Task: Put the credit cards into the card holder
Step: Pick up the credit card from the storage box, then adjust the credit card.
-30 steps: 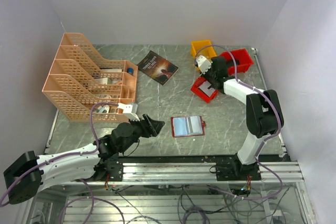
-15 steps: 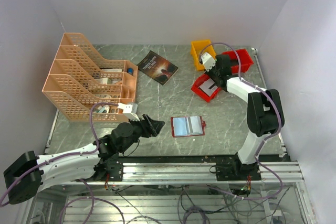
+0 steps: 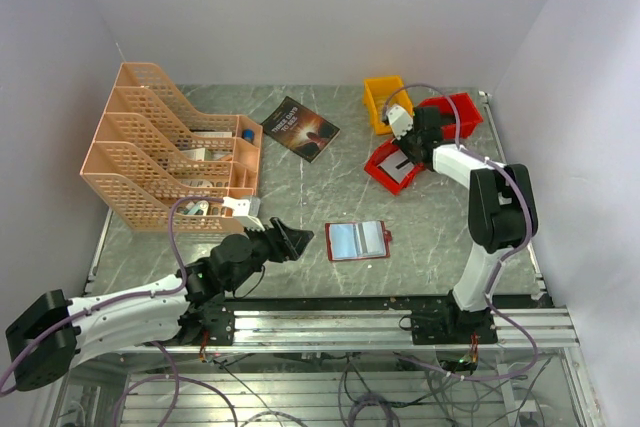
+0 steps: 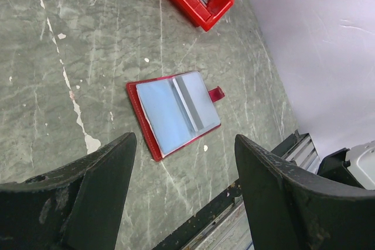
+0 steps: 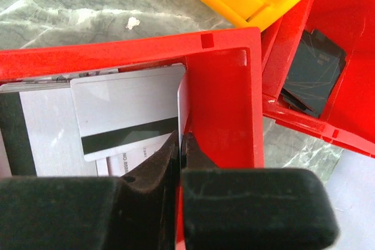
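Far left: peach mesh file rack [image 3: 170, 147]. Near left: left fingers [image 4: 96, 185] spread wide, grasping nothing, poised above the worktop [image 4: 76, 45]. Just right of them, near centre, the card holder [image 4: 176, 112] lies open and flat, clear pockets up. Far right: red bin [image 5: 222, 103] holding credit cards [image 5: 126, 112]. Inside it, right fingers [image 5: 173, 159] are clenched on the edge of one pale credit card [image 5: 182, 103].

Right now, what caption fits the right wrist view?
Right gripper pinching an upright white credit card inside a red plastic bin.
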